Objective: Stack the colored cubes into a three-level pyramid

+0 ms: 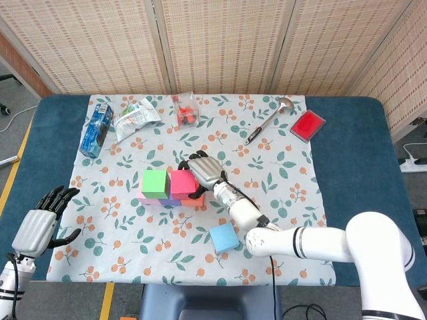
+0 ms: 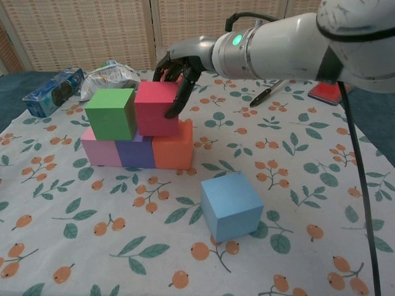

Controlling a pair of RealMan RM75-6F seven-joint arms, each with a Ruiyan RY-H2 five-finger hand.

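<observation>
My right hand [image 2: 185, 65] holds the pink cube [image 2: 157, 108] on the second level, beside the green cube [image 2: 111, 113], leaving the top for the blue cube [image 2: 231, 205]. My left hand [image 1: 39, 223] idles with fingers apart.

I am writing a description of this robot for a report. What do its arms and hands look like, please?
Both arms are glossy white with rounded segments. The right arm's wrist section is silver-grey metal, carries a lit green indicator light, and a black cable runs along it. The right hand and the left hand each have a silver-grey back and black fingers.
</observation>
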